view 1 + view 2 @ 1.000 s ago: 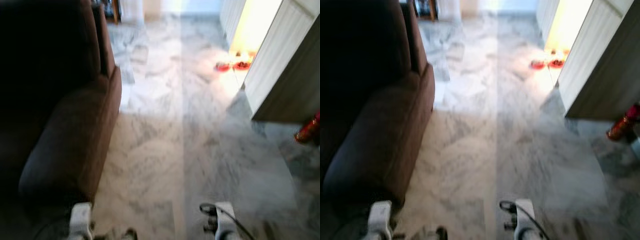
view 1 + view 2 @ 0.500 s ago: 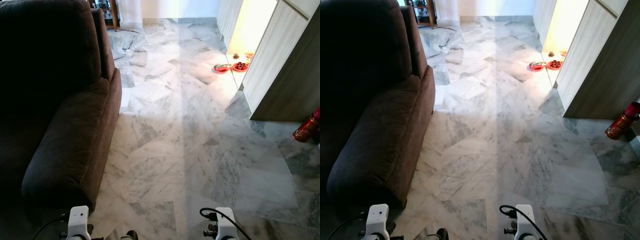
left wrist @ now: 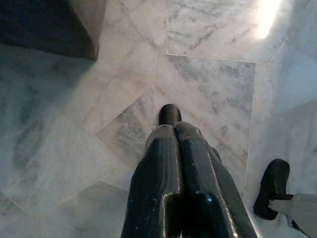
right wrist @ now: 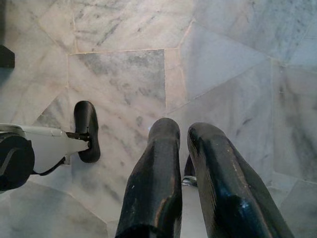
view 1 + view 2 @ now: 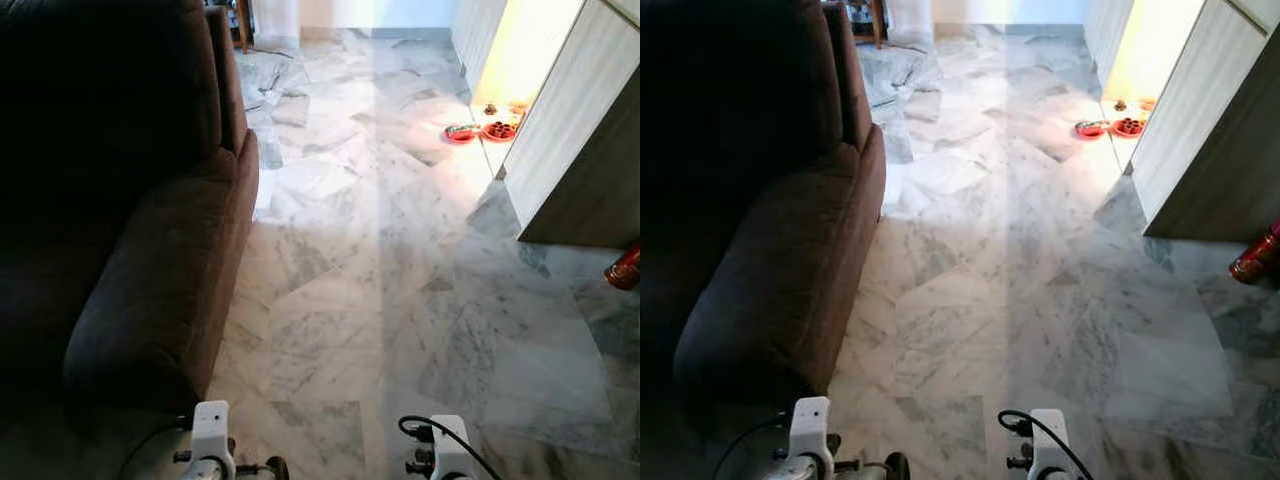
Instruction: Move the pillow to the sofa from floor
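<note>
A dark brown sofa [image 5: 150, 250] stands along my left, its rounded armrest [image 5: 140, 330] closest to me. Pale marble floor [image 5: 400, 260] stretches ahead, and I see no pillow on it. Both arms hang low at the bottom edge of the eye views, the left wrist [image 5: 210, 440] beside the armrest and the right wrist [image 5: 440, 455] over bare floor. My left gripper [image 3: 174, 130] points down at the tiles, its fingers pressed together on nothing. My right gripper [image 4: 184, 130] also points at the floor, with only a thin gap between its fingers and nothing held.
Light wood cabinets [image 5: 570, 130] line the right side, with a lit opening beyond. Two red dishes [image 5: 475, 130] lie on the floor by that opening. A red fire extinguisher [image 5: 625, 268] sits at the right edge. My own black fingers show in the wrist views.
The blur of a second ago is gone. The whole picture has shifted, so the camera has moved; the sofa now takes up more of the left side. Both grippers have moved slightly.
</note>
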You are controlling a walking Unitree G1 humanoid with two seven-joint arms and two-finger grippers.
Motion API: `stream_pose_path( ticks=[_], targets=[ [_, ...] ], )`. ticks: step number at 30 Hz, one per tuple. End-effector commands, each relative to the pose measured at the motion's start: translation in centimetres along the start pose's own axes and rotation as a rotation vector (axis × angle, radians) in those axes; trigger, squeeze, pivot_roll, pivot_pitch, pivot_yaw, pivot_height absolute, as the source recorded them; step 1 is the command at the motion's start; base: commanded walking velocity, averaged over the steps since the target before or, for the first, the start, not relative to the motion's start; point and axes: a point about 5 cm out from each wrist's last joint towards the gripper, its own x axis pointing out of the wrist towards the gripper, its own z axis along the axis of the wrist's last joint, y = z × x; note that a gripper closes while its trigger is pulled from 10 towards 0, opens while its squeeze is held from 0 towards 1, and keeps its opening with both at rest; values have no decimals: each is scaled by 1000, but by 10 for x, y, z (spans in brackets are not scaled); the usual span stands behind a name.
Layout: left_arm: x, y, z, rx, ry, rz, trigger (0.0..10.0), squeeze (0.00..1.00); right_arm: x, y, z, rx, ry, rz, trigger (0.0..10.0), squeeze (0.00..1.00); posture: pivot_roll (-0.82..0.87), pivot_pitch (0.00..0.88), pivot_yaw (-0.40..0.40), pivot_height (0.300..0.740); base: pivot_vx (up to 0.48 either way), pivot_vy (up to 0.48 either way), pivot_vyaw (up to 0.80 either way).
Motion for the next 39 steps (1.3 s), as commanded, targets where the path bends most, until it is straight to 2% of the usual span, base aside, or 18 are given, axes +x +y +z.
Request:
stream_pose_path(
  ticks=[1,3,8,10,12,17,23,29,31,36,39],
  targets=[
    [-1,-6,-4,7,18,5,10000,0,-1,1,-6,14,18,-3,10000,0,49,131,9,740,0,266,0],
    [-1,-16,-3,9,11,-2,10000,0,0,5,-3,12,13,1,10000,0,48,132,10,740,0,268,0],
    [-1,-25,-1,12,7,-6,10000,0,2,11,1,7,9,7,10000,0,48,132,10,740,0,276,0],
    [-1,-21,-1,12,8,-2,10000,0,2,12,1,4,8,9,10000,0,48,134,10,740,0,330,0],
    [0,-11,-2,10,10,8,10000,0,2,13,2,-1,8,10,10000,0,49,133,10,740,0,326,0],
    [0,-7,-2,9,11,13,10000,0,2,11,1,-4,12,7,10000,0,49,133,11,740,0,329,0],
    [0,-5,-2,9,11,15,10000,0,-1,-5,-3,1,18,-10,10000,0,48,133,11,740,0,329,0],
    [0,-1,-2,7,11,17,10000,0,-3,-14,-7,6,21,-18,10000,0,48,133,11,740,0,330,0],
    [0,0,-2,7,12,17,10000,0,-3,-14,-7,6,21,-18,10000,0,48,134,10,740,0,330,0],
    [0,2,-2,6,13,19,10000,0,1,5,3,12,9,0,10000,0,49,132,11,740,0,453,0],
    [0,2,-2,6,13,19,10000,0,2,8,4,14,7,3,10000,0,49,132,11,740,0,480,0]
  ],
)
